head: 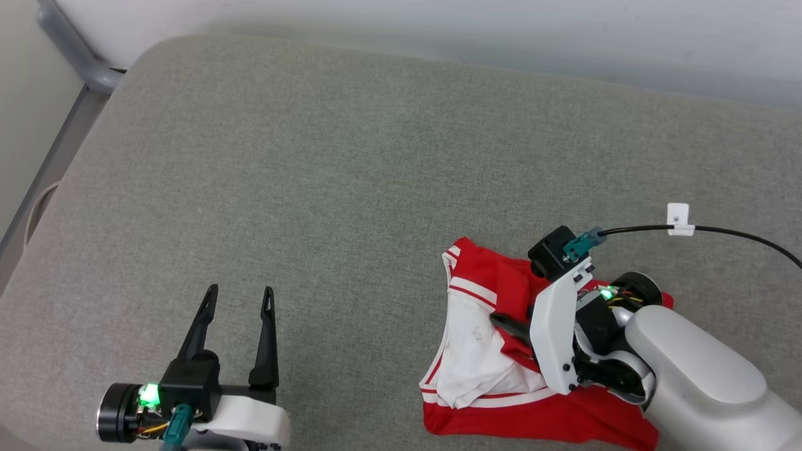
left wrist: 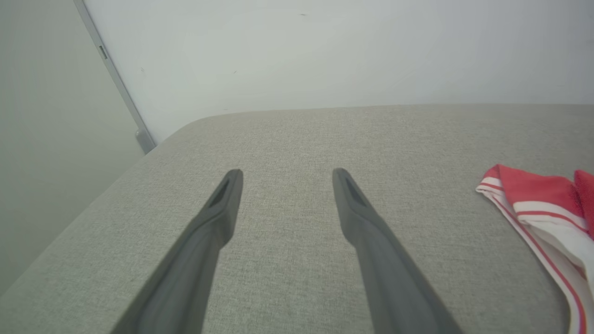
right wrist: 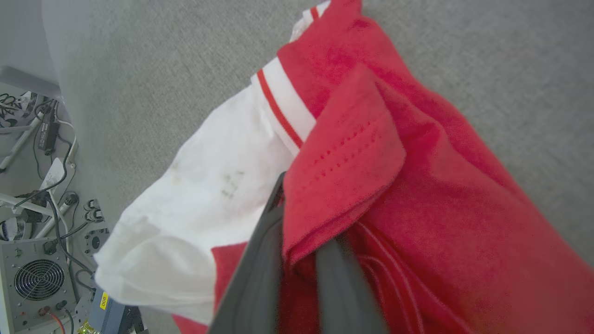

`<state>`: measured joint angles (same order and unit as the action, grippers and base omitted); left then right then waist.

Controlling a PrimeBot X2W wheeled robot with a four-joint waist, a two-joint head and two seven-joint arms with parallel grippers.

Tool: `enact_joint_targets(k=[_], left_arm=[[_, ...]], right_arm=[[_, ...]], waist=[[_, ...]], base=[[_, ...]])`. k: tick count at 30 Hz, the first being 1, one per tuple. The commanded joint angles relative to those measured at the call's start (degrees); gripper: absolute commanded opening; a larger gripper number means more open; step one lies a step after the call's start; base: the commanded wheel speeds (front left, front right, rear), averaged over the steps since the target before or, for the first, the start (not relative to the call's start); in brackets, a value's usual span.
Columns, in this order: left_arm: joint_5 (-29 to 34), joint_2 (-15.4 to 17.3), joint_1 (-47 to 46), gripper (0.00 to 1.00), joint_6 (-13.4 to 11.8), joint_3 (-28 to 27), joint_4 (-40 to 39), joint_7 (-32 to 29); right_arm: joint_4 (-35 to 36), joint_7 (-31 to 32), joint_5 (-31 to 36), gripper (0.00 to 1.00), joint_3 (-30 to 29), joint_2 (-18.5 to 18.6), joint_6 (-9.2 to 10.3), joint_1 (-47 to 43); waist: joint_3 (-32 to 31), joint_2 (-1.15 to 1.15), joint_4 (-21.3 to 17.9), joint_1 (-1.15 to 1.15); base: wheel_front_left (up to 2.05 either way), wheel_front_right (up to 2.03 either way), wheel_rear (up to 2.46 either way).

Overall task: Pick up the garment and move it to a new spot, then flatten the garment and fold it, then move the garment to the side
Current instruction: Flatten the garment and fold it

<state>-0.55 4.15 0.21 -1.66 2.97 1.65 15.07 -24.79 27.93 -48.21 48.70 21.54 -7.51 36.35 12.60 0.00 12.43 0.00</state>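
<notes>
Black left pincer (head: 240, 289), white wrist shell (head: 250, 427)

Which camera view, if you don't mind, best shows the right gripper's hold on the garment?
The right wrist view: close up, the right gripper pinches a red fold of the garment. In the head view the right arm mostly covers the grip; the left wrist view catches the garment's striped edge.

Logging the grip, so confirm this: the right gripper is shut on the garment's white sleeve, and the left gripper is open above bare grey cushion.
Wrong on the sleeve: the right wrist view shows the right gripper shut on a red fold of the garment, the white sleeve lying beside it. The left gripper is open above bare grey cushion.
</notes>
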Motion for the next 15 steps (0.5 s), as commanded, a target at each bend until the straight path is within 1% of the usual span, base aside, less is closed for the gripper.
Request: enact_joint_targets(k=[1,4,5,9,11,13,15], left_arm=[[0.11,0.06,0.4,1.0,-0.21,-0.4,0.19,0.12],[0.23,0.39,1.06,1.0,-0.22,-0.7,0.23,0.12],[0.28,0.74,2.04,1.0,-0.33,-0.94,0.23,0.12],[0.42,1.23,3.1,1.0,-0.32,-1.12,0.04,0.12],[0.54,1.36,3.52,1.0,-0.44,-1.08,-0.05,0.12],[0.55,1.57,4.03,1.0,-0.42,-1.11,0.01,0.12],[0.56,1.7,4.34,1.0,-0.37,-1.03,0.0,0.12]], right_arm=[[0.75,-1.75,-0.36,1.0,0.01,0.5,0.05,0.05],[3.24,-5.11,-1.15,1.0,-1.01,2.53,0.05,-1.57],[6.61,-8.72,-1.23,1.0,-2.5,5.16,0.05,-3.13],[10.82,-13.98,0.14,1.0,-6.04,8.23,0.05,-5.6],[12.0,-16.93,1.89,1.0,-8.7,9.02,0.05,-7.15],[12.72,-20.49,4.26,1.0,-12.13,8.95,0.05,-8.8],[12.63,-24.27,8.3,1.0,-15.81,8.74,0.05,-10.48]], waist=[[-0.77,0.0,-0.43,0.0],[-2.21,0.0,-1.21,0.0],[-3.61,0.0,-2.31,0.0],[-5.3,0.0,-4.25,0.0],[-6.09,0.0,-5.23,0.0],[-6.83,0.0,-6.13,0.0],[-7.44,0.0,-6.92,0.0]], base=[[0.0,0.0,0.0],[0.0,0.0,0.0],[0.0,0.0,0.0],[0.0,0.0,0.0],[0.0,0.0,0.0],[0.0,0.0,0.0],[0.0,0.0,0.0]])
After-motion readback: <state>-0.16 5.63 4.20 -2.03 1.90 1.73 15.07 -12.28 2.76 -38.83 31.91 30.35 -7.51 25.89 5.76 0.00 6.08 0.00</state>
